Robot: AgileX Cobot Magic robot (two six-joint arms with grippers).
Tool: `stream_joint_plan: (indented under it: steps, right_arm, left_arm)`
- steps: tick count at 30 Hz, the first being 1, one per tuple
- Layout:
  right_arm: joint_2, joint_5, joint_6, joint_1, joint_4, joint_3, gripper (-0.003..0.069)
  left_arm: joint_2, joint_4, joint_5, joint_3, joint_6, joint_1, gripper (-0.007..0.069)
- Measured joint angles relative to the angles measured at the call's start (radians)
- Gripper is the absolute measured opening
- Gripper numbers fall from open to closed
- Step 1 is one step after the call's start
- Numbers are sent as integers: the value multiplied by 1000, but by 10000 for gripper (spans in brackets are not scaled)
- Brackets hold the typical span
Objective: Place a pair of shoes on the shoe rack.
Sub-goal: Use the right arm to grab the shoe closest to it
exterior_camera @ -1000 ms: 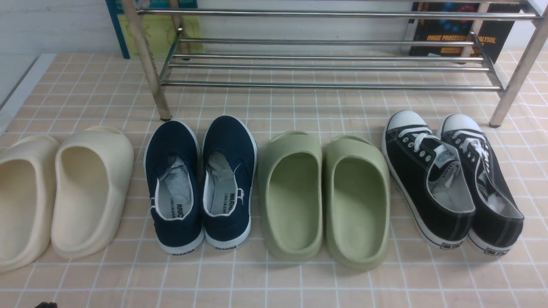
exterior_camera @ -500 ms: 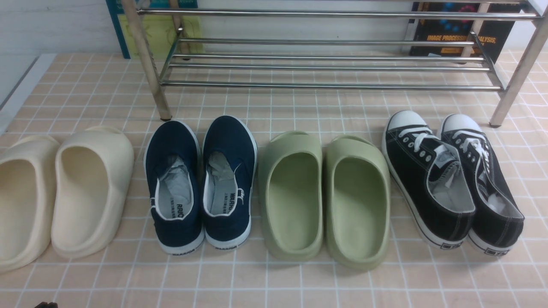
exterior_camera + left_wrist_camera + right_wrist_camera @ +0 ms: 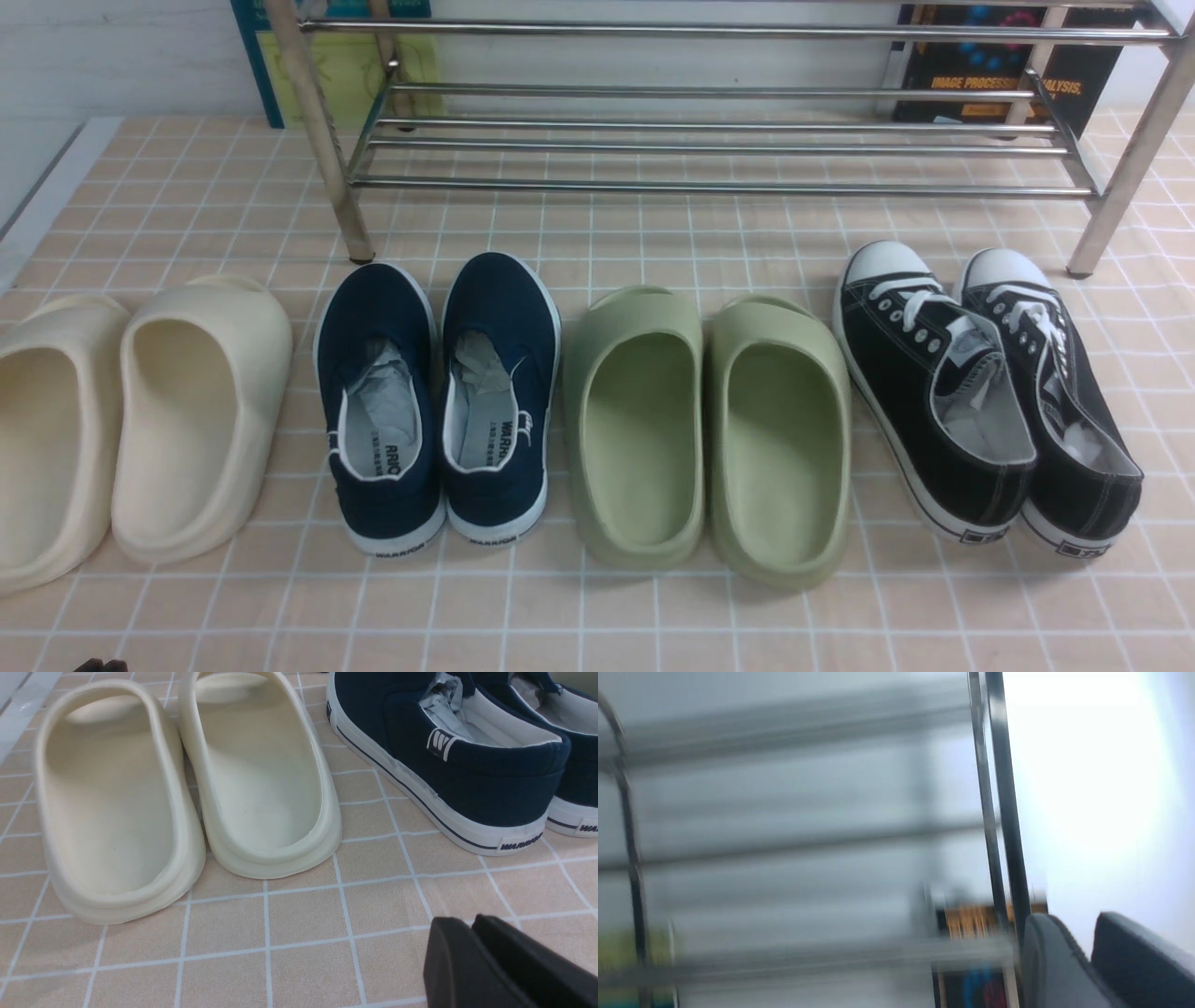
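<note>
The pair of shoes, two black canvas sneakers with white laces and toe caps, stands side by side on the tiled floor at the right of the front view: one [image 3: 934, 392] and its mate [image 3: 1064, 401], toes toward the shoe rack [image 3: 709, 187]. The chrome rack spans the back, its shelf bare. My left gripper [image 3: 467, 921] hovers low over the floor on the near side of the cream slippers, far from the sneakers, fingers together and holding nothing. My right gripper [image 3: 1073, 924] is raised facing blurred rack bars [image 3: 784, 844], with a small gap between its fingers and nothing in it.
Three other pairs line the floor left of the sneakers: cream slippers [image 3: 201, 411], navy slip-ons [image 3: 439, 401], green slippers [image 3: 709, 429]. Books [image 3: 990, 65] lean on the wall behind the rack. The rack's right leg [image 3: 1120, 177] stands just beyond the sneakers' toes.
</note>
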Motion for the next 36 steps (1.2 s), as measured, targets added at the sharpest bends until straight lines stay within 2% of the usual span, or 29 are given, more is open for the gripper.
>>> stream_joint_plan:
  steps: [1, 2, 3, 5, 9, 11, 14, 15, 17, 20, 25, 26, 28, 34, 36]
  right_arm:
    - [0, -67, 0, 0, -1, 0, 155]
    - [-1, -220, 0, 0, -7, 0, 156]
    - [-1, -220, 0, 0, -8, 0, 156]
    - [-1, -462, 0, 0, -7, 0, 156]
    - [-4, -506, 8, 0, -9, -4, 157]
    - [-4, -378, 22, 0, -24, -36, 158]
    - [12, -37, 24, 0, -59, -153, 158]
    - [15, -16, 24, 0, -62, -172, 158]
    - [77, 178, 23, 0, -67, -279, 158]
    - [220, 374, 23, 0, -67, -414, 152]
    - [446, 538, 18, 0, -80, -509, 83]
    - [550, 612, 16, 0, -86, -534, 35]
    - [635, 683, 16, 0, -85, -544, -3]
    - [895, 987, 40, 0, 25, -593, -18]
    - [968, 1083, 5, 0, 90, -622, -18]
  left_arm:
    - [0, 0, 0, 0, 0, 0, 80]
    - [0, 0, 0, 0, 0, 0, 83]
    - [0, 0, 0, 0, 0, 0, 83]
    - [0, 0, 0, 0, 0, 0, 87]
    - [0, 2, 0, 0, 0, 0, 92]
    - [0, 3, 0, 0, 0, 0, 94]
    - [0, 3, 0, 0, 0, 0, 94]
    - [0, 3, 0, 0, 0, 0, 94]
    - [0, 3, 0, 0, 0, 0, 94]
    - [0, 3, 0, 0, 0, 0, 97]
    - [0, 3, 0, 0, -1, 0, 104]
    - [0, 4, 0, 0, -1, 0, 106]
    - [0, 4, 0, 0, -1, 0, 107]
    - [0, 6, 0, 0, -1, 0, 112]
    - [0, 6, 0, 0, -1, 0, 116]
